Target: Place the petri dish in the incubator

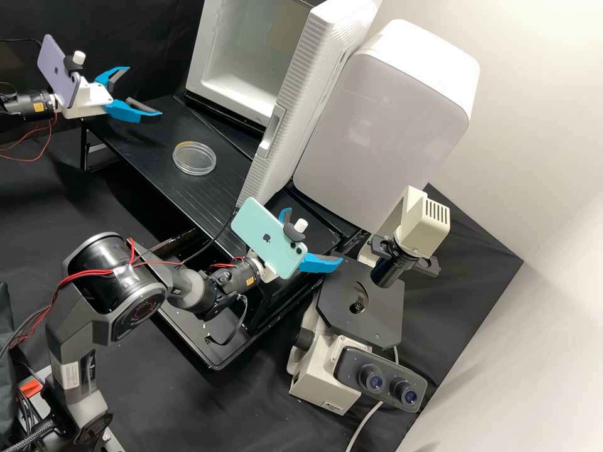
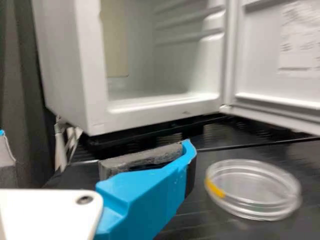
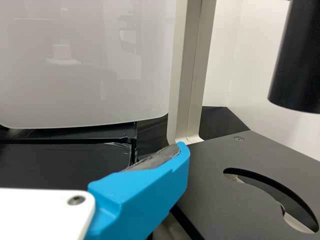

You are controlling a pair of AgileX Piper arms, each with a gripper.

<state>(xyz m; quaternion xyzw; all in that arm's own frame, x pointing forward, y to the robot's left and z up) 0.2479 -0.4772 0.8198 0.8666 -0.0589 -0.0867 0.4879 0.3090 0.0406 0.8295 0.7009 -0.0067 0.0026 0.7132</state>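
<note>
Petri dish (image 1: 195, 157) sits on the black shelf (image 1: 151, 141) right by the open incubator (image 1: 245, 69). Our left gripper (image 1: 143, 91) hovers nearby, fingers spread, empty, probably lining up. Right gripper (image 1: 313, 240), fingers also apart, waits by the microscope (image 1: 358, 301), out of the way.

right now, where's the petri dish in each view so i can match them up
High view: the petri dish lies on the black shelf, left of centre, in front of the open incubator.
Left wrist view: the petri dish lies on the shelf, just in front of the incubator and its swung-open door.
Right wrist view: this camera faces the microscope stage instead.
Shared landmark: the incubator's open chamber, in the high and left wrist views.
</note>
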